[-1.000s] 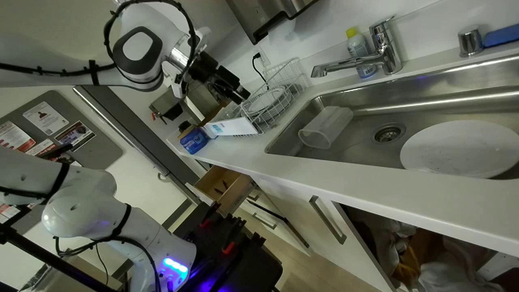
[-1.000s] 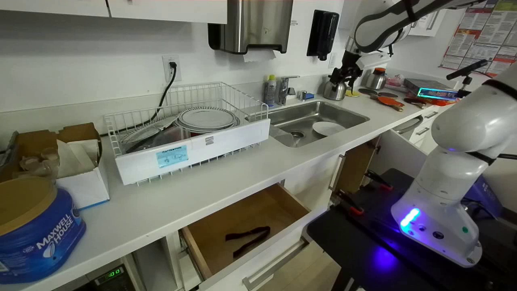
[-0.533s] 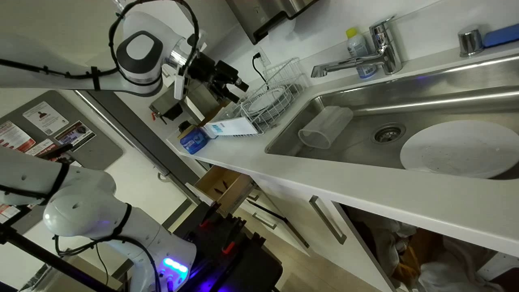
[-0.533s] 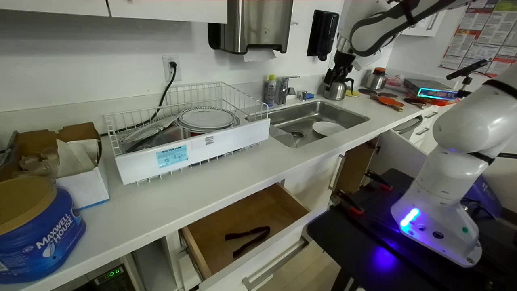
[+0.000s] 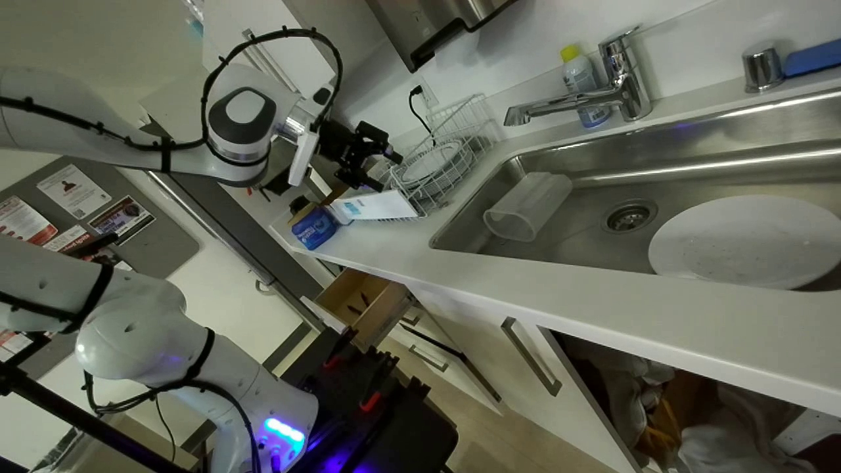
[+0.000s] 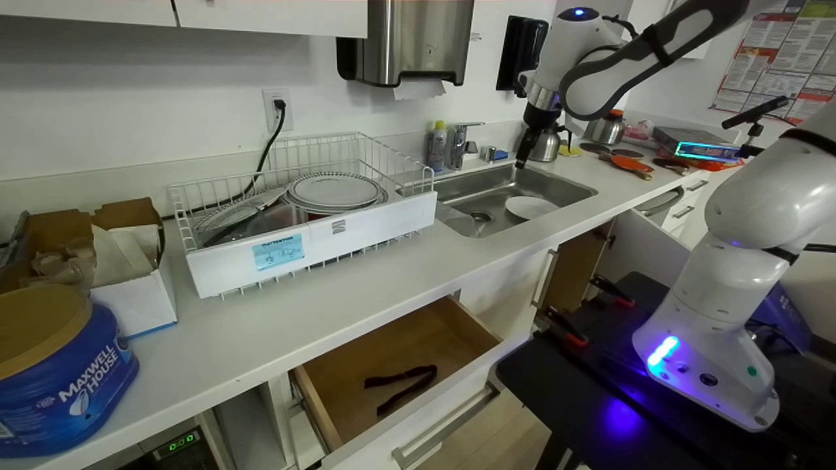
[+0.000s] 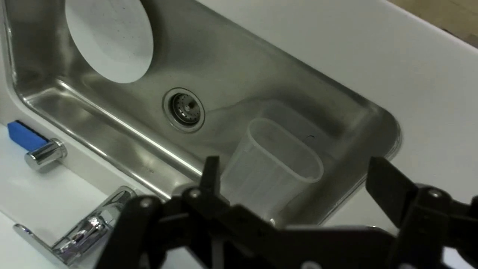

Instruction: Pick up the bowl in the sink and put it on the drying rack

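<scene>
White round shallow dish (image 7: 112,41) lies in the long stainless-steel sink (image 7: 231,59), black 2-fingered gripper (image 7: 293,171) spread wide

Nearest in an exterior view, a tan-lidded blue MAXWELL HOUSE tub (image 6: 55,385) stands on the white counter (image 6: 392,281), contents hidden. Just beyond it, a brown-and-white cardboard box (image 6: 140,303) holds pale folded sheets (image 6: 127,254) and pale rounded pieces (image 6: 62,264) too unclear to name. A pulled-out wooden drawer (image 6: 418,339) holds a dark, narrow strap (image 6: 423,372).

Next along, the white wire drying rack (image 6: 372,228) carries stacked round white plates (image 6: 336,191). In the sink beyond, a translucent plastic container (image 7: 257,175) lies tipped on its side; the round metal drain (image 7: 185,109) sits between it and the dish, which is dotted with dark specks. Whether that dish is a bowl or a plate I cannot tell. Farther back, a silver metal kettle (image 6: 546,149) stands partly behind the gripper.

The white jointed arm (image 6: 744,287) rises on the right of that view, bends over high up and slopes to the gripper, which points steeply downward. In the wrist view its 2 jaws stand far apart, holding only air; the container shows between them, yet in both exterior views it lies well apart from the gripper
</scene>
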You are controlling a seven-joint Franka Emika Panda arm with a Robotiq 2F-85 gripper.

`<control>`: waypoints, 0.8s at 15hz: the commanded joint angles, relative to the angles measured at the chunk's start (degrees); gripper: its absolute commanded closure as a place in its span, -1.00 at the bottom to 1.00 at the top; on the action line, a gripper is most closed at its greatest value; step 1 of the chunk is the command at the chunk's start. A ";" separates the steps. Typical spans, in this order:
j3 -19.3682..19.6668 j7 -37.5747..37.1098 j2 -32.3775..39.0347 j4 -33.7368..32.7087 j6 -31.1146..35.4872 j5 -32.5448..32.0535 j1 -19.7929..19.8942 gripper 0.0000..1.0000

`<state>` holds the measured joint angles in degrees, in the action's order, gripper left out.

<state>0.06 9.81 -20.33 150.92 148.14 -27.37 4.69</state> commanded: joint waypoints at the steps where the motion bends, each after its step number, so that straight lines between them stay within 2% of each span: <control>1: 0.00 0.49 0.06 -0.01 -0.07 0.19 0.06 -1.00; 3: -0.48 -0.33 0.23 -0.03 1.20 -1.54 0.75 -1.00; 6: -1.61 -0.67 1.49 0.98 6.96 -11.09 2.85 -1.00; 9: -1.94 -3.80 4.53 2.31 17.53 -23.25 5.59 -1.00; 12: -3.23 -11.34 8.67 1.78 26.57 -39.18 10.73 -1.00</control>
<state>-1.17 3.81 -15.00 153.16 167.57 -55.42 10.28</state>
